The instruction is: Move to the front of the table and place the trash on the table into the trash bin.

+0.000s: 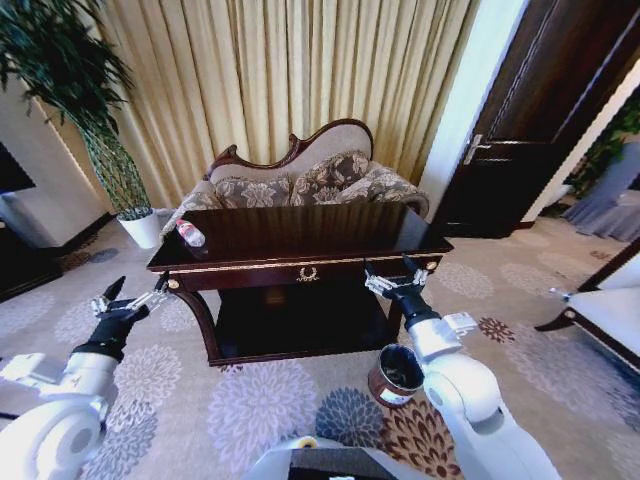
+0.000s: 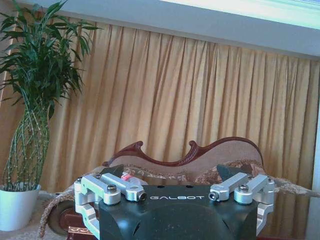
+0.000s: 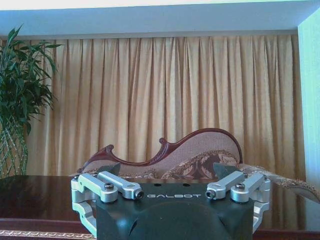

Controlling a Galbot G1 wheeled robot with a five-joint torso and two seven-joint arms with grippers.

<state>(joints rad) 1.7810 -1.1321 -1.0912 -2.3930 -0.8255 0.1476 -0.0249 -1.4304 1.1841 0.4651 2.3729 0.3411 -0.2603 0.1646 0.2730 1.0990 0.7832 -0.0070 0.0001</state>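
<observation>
The robot stands facing the long dark table point(image 1: 300, 245), which sits at about twelve o'clock from it, with a sofa point(image 1: 300, 180) and gold curtains point(image 1: 270, 70) behind. I would say the approach is largely made, though both arms are short of the tabletop edge and nothing is gripped. The one piece of trash I can make out is a small clear bottle point(image 1: 190, 234) with a red label, lying on its side near the table's far left corner, at roughly eleven o'clock; any paper scraps are too small for me to pick out on the glossy top. The left pincer point(image 1: 128, 300) is held level at ten o'clock, above table height and apart from the table's left end, spread wide and empty. The right pincer point(image 1: 395, 277) sits at one o'clock, close in front of the table's right front corner, also spread wide with nothing between its fingers. The trash bin point(image 1: 395, 375) stands on the carpet point(image 1: 250, 410) at between one and two o'clock, just beside the right forearm, its black inside showing no litter that I can see. So all the picking and dropping appears to be ahead.
</observation>
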